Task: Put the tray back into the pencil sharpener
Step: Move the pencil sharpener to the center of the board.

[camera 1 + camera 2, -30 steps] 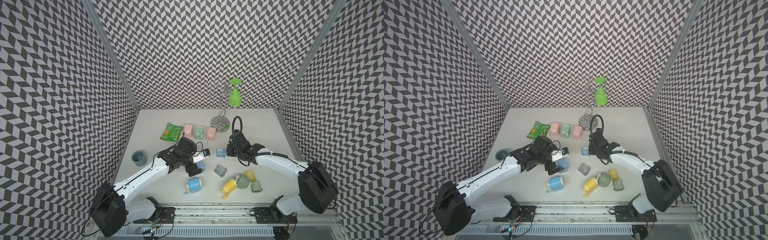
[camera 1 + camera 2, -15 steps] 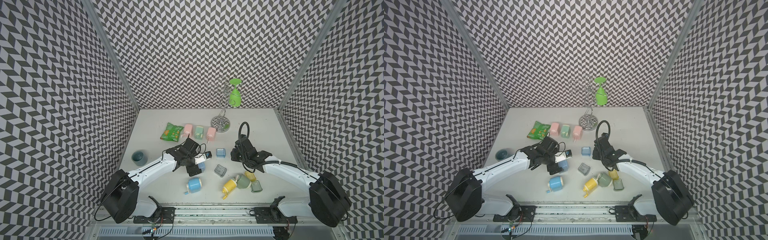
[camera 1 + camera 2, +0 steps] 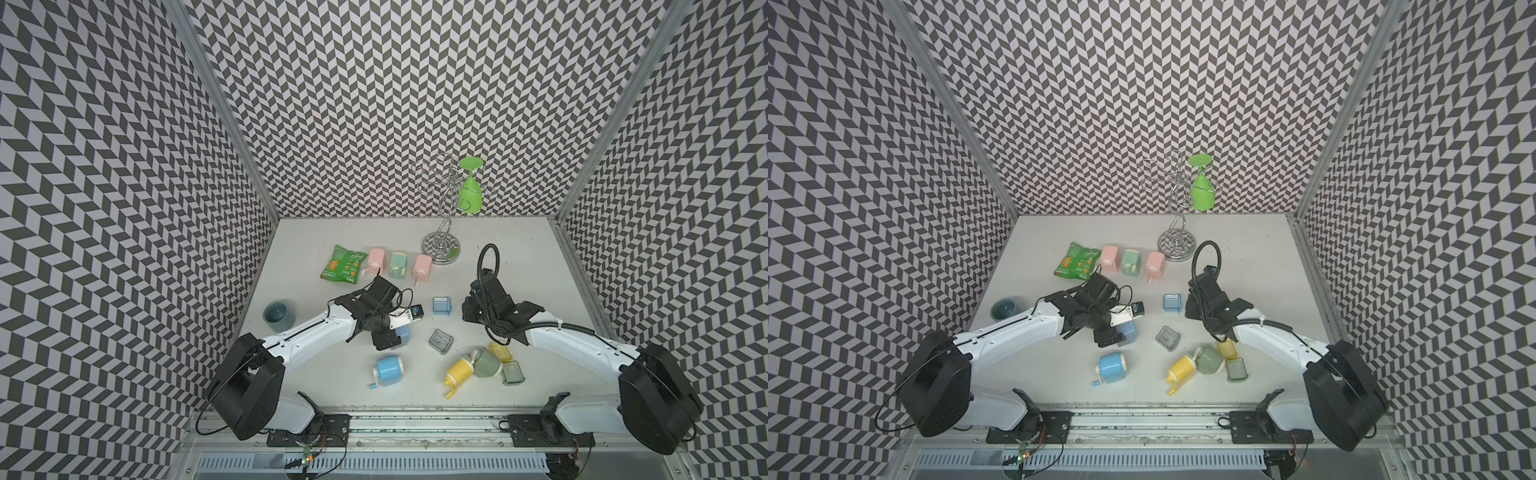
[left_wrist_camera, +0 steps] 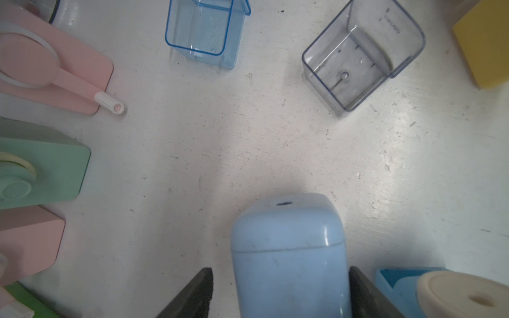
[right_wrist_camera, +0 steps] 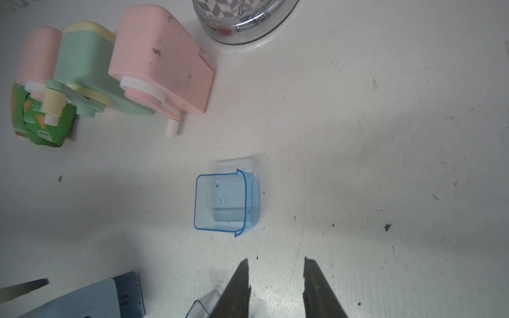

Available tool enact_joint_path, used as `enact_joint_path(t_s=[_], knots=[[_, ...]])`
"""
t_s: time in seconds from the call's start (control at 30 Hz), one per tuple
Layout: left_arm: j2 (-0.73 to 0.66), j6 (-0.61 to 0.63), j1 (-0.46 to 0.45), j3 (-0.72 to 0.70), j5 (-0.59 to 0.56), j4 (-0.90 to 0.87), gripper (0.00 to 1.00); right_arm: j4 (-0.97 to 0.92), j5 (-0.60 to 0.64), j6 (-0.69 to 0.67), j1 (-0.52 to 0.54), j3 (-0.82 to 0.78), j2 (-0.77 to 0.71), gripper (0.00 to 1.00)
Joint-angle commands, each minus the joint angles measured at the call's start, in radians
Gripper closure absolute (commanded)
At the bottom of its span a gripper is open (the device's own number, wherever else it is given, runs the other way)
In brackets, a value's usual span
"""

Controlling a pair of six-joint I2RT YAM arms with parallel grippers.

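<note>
One change: left gripper [image 4: 281, 271] has narrowed around the pencil sharpener [image 4: 286, 234]; right gripper [image 5: 276, 260] stays narrow, empty.

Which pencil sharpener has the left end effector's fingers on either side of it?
The pale blue sharpener, straddled by the left end effector. The brighter blue sharpener with a crank lies free close by.

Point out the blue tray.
In both top views the blue tray sits mid-table between the arms, in front of the nearest pink sharpener, behind the grey tray, just ahead of the right gripper and its narrowed jaws.
</note>
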Motion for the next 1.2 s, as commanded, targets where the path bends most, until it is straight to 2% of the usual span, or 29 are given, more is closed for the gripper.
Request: enact_joint_path(t_s=[0.0, 0.47, 0.83, 1.03, 1.17], knots=[[0.01, 0.013, 0.015, 0.004, 0.024, 0.013, 0.22, 0.032, 0.013, -0.004, -0.002, 0.019, -0.001, 0.66], [0.033, 0.021, 0.04, -0.03, 0.053, 0.045, 0.23, 0.028, 0.011, -0.016, -0.002, 0.03, 0.013, 0.67], [0.024, 0.061, 0.058, -0.001, 0.071, 0.06, 0.37, 0.036, 0.006, -0.019, -0.005, 0.035, 0.022, 0.67], [0.047, 0.137, 0.058, 0.064, 0.074, 0.091, 0.38, 0.073, -0.056, -0.027, -0.022, 0.038, 0.058, 0.67], [0.085, 0.199, 0.058, 0.105, 0.07, 0.149, 0.38, 0.117, -0.153, -0.033, -0.045, 0.036, 0.106, 0.67]])
